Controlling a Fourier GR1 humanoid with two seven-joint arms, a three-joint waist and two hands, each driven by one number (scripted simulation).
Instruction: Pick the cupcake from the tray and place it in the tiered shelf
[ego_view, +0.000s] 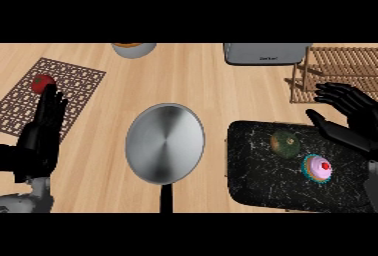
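The right hand (353, 112) hangs open above the far right corner of the black marbled tray (255, 187), fingers spread and relaxed, thumb pointing in toward the tray, holding nothing. Just below that hand and a little to its left, inside the tray, sits the cupcake (319, 168), with pink frosting, a red dot on top and a teal wrapper; it is apart from the fingers. Beside the cupcake, farther left of the hand and also in the tray, lies a dark green round object (285, 142) whose nature cannot be told. Beyond the right hand's fingertips stands the wooden tiered shelf (336, 62), its slats bare where they show. Left of the shelf, at the desk's far edge, is a grey appliance (266, 53), cut off by the view's top.

The left hand (46, 131) rests open near the left edge, fingers straight and up. Just past its fingertips a red round fruit (43, 83) lies on a brown patterned mat (70, 75). Between the two hands a steel pan (165, 143) sits on the wooden desk (192, 80), nothing in it, its dark handle pointing toward the robot. A grey bowl (134, 49) with something orange inside shows at the far edge.
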